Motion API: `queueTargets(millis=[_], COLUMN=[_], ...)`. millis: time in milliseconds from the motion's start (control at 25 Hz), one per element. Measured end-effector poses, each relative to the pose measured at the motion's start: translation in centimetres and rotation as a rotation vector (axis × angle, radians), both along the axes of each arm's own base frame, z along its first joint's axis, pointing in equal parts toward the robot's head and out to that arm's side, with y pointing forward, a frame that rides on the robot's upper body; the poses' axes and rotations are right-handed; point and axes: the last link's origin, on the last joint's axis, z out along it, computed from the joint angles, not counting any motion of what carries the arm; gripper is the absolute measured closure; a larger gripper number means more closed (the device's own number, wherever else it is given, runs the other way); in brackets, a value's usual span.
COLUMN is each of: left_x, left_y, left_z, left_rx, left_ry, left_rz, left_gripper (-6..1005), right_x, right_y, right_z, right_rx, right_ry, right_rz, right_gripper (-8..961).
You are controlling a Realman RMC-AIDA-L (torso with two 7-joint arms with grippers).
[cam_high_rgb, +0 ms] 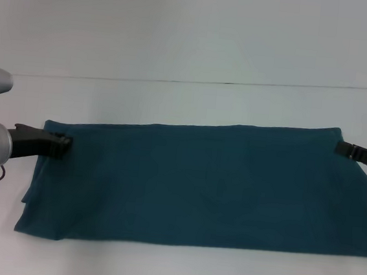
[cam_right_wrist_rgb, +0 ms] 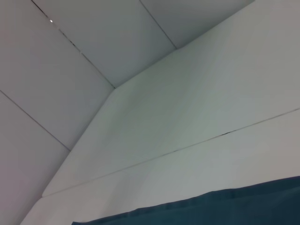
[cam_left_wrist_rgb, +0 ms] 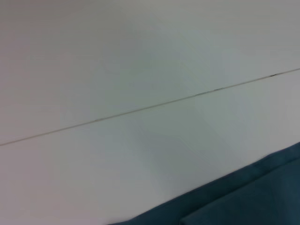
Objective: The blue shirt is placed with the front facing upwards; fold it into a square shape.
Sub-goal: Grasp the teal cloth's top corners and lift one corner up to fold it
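Note:
The blue shirt (cam_high_rgb: 205,185) lies flat on the white table as a long teal band folded lengthwise, with no lettering showing. My left gripper (cam_high_rgb: 64,143) is at the shirt's far left corner, its fingers closing on the cloth edge. My right gripper (cam_high_rgb: 340,148) is at the far right corner, part open. The shirt's edge shows in the left wrist view (cam_left_wrist_rgb: 243,197) and in the right wrist view (cam_right_wrist_rgb: 220,206).
The white table (cam_high_rgb: 186,105) runs back past a thin seam (cam_high_rgb: 195,82). Bare table surrounds the shirt on the far side and along the front edge (cam_high_rgb: 158,268).

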Motion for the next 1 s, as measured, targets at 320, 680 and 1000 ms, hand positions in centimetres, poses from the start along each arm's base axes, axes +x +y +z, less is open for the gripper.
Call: queueTargets(millis=[320,680,1000], left_x=[0.25,0.42,0.21], left_y=[0.02,0.09,0.01], left_z=[-0.22,-0.2,0.2], left_rx=[-0.011,-0.009,0.011], left_ry=[0.004,0.0,-0.044], left_rz=[-0.009,-0.009,0.029], left_gripper=[920,941,907], right_x=[0.06,0.04,0.04], right_y=[-0.08,-0.08,-0.08], right_z=[0.01,-0.04,-0.05], right_rx=[0.001,-0.003,-0.003], right_ry=[-0.001,-0.002,-0.002], right_rz=[0.0,0.001,0.001], right_gripper=[331,331,330])
